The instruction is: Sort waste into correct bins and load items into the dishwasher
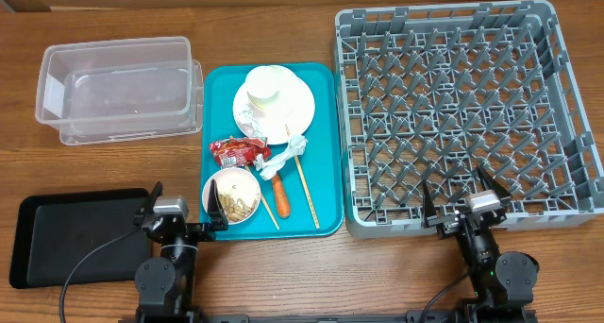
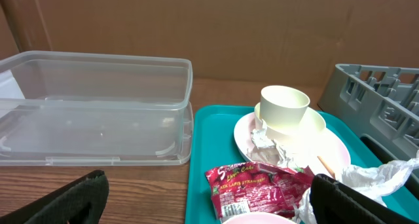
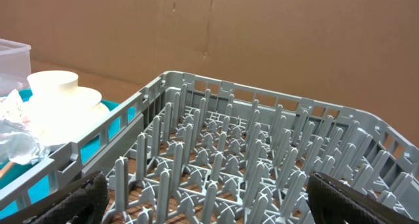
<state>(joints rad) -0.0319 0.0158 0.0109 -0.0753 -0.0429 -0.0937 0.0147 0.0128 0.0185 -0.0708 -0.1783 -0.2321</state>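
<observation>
On the teal tray [image 1: 326,172] lie a white plate [image 1: 300,104] with a cup [image 1: 271,85] on it, a red wrapper [image 1: 239,152], crumpled paper [image 1: 283,159], a carrot [image 1: 280,196], chopsticks [image 1: 305,183] and a bowl [image 1: 231,193] of beige scraps. My left gripper [image 1: 184,208] stands open near the table's front edge, just left of the bowl, facing the wrapper [image 2: 252,185]. The grey rack [image 1: 462,106] fills the right side. My right gripper [image 1: 460,195] is open at its near wall, above the pegs [image 3: 262,158]. Neither gripper holds anything.
The clear tub [image 1: 118,87] sits at the back left, left of the teal tray. The black tray [image 1: 75,233] lies at the front left beside my left arm. A cardboard wall [image 3: 262,40] runs behind the table.
</observation>
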